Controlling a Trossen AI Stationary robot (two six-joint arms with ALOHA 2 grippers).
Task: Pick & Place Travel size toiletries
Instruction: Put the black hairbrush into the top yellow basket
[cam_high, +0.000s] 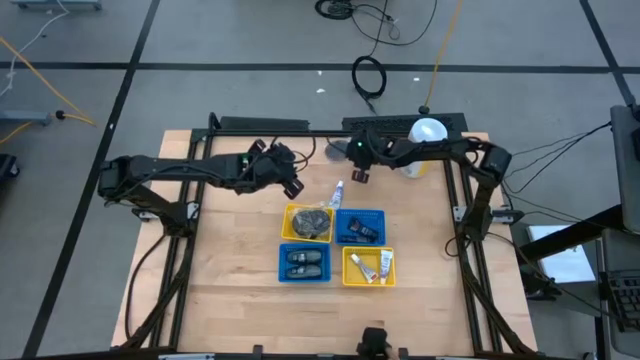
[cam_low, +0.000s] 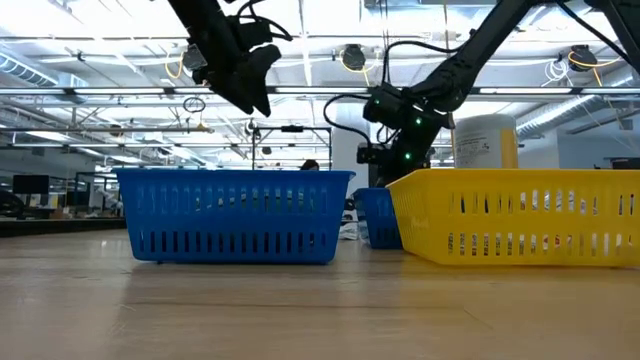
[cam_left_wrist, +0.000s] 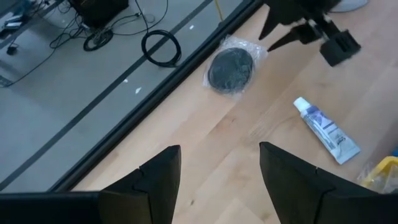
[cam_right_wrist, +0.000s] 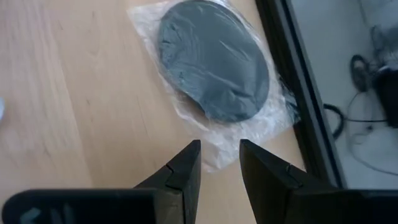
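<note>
A round flat grey packet (cam_right_wrist: 214, 59) in clear wrap lies flat on the wooden table by its far edge. My right gripper (cam_right_wrist: 221, 155) hovers just short of the wrap's near rim, open by a narrow gap with nothing between the fingers. A thin white tube (cam_left_wrist: 326, 130) with blue marks lies flat on the wood beside the trays. My left gripper (cam_left_wrist: 217, 168) hangs raised over the table left of the packet (cam_left_wrist: 230, 68), open and holding nothing. The left gripper (cam_high: 292, 180) is clear of the trays.
Four square trays sit mid-table: a yellow one (cam_high: 292, 212) with grey packets, a blue one (cam_high: 378, 214) and another blue (cam_high: 283, 262) with dark bottles, and a yellow one (cam_high: 348, 268) with tubes. A tall white canister (cam_high: 427, 135) stands at the far right. A black frame rail (cam_left_wrist: 155, 112) runs along the far edge.
</note>
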